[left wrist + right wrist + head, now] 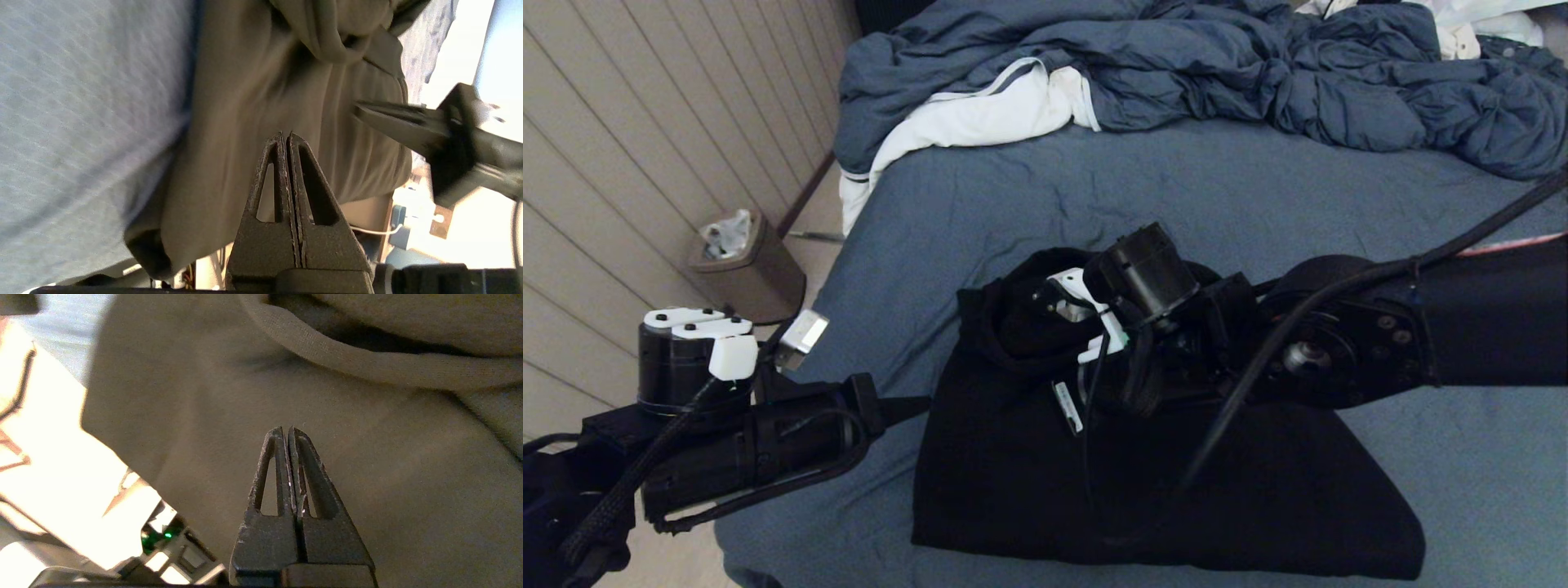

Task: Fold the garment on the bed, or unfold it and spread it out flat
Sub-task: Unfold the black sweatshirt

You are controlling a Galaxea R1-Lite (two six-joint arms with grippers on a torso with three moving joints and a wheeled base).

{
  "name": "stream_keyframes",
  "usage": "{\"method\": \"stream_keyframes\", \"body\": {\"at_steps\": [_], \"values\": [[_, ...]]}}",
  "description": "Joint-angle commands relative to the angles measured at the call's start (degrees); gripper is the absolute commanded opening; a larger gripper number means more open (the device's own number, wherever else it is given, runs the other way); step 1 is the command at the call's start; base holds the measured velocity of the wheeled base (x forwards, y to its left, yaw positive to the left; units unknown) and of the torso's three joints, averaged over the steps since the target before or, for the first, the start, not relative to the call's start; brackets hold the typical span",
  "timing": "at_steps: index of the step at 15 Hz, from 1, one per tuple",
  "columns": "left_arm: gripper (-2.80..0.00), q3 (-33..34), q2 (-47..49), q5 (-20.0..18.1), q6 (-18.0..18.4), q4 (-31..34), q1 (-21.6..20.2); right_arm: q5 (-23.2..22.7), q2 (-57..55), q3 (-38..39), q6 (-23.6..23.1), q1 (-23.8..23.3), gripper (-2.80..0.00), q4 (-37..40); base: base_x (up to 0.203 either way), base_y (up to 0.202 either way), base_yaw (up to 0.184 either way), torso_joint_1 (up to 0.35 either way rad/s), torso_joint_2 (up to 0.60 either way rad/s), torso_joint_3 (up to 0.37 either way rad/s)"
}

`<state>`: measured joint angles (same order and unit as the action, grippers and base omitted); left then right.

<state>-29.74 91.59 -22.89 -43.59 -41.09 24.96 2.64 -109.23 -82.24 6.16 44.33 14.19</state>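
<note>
A: Largest element?
B: The bed (1258,204), blue-grey sheet; a rumpled comforter (1217,73) lies at its far end.

A: Next?
B: The hoodie (1013,474), black, folded into a compact block at the bed's near edge, hood on top.

A: And the hands?
B: Right hand (290,430) hangs over the hoodie below the hood, fingers pressed together, empty. Left hand (286,134) sits beside the hoodie's left edge, fingers likewise together, gripping nothing.

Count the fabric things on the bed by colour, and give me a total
Black: 1, the hoodie
Blue-grey: 2, the comforter and the bed sheet
White: 1, the striped cloth
Total: 4
</note>
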Motion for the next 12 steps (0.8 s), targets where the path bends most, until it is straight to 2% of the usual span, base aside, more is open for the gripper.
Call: {"method": "stream_keyframes", "body": {"at_steps": [1, 5, 6, 10, 11, 12], "values": [[-2.80, 0.42, 0.43, -0.15, -0.26, -0.30, 1.05, 0.83, -3.60, -1.27, -0.23, 0.22, -2.80, 0.07, 0.000, 0.000, 0.000, 0.000, 0.00, 0.000], [-2.80, 0.74, 1.30, -0.30, -0.26, -0.30, 1.94, 4.71, -10.98, -9.58, -1.39, -1.24, -2.80, 0.01, 0.000, 0.000, 0.000, 0.000, 0.00, 0.000], [-2.80, 0.74, 1.40, -0.31, -0.26, -0.30, 1.94, 6.93, -12.79, -12.91, -1.32, -1.39, -2.80, -0.03, 0.000, 0.000, 0.000, 0.000, 0.00, 0.000], [-2.80, 1.27, 1.40, -0.24, -0.26, -0.99, 2.20, 23.81, -21.81, -28.49, -1.25, -1.70, -2.80, -0.81, 0.000, 0.000, 0.000, 0.000, 0.00, 0.000], [-2.80, 1.57, 1.49, -0.22, -0.26, -1.62, 2.20, 27.79, -23.73, -30.69, -2.17, -2.45, -2.80, -3.08, 0.000, 0.000, 0.000, 0.000, 0.00, 0.000], [-2.80, 1.94, 1.84, -0.22, -0.26, -2.52, 2.20, 29.90, -25.17, -30.87, -4.13, -3.61, -2.80, -8.86, 0.000, 0.000, 0.000, 0.000, 0.00, 0.000]]}}
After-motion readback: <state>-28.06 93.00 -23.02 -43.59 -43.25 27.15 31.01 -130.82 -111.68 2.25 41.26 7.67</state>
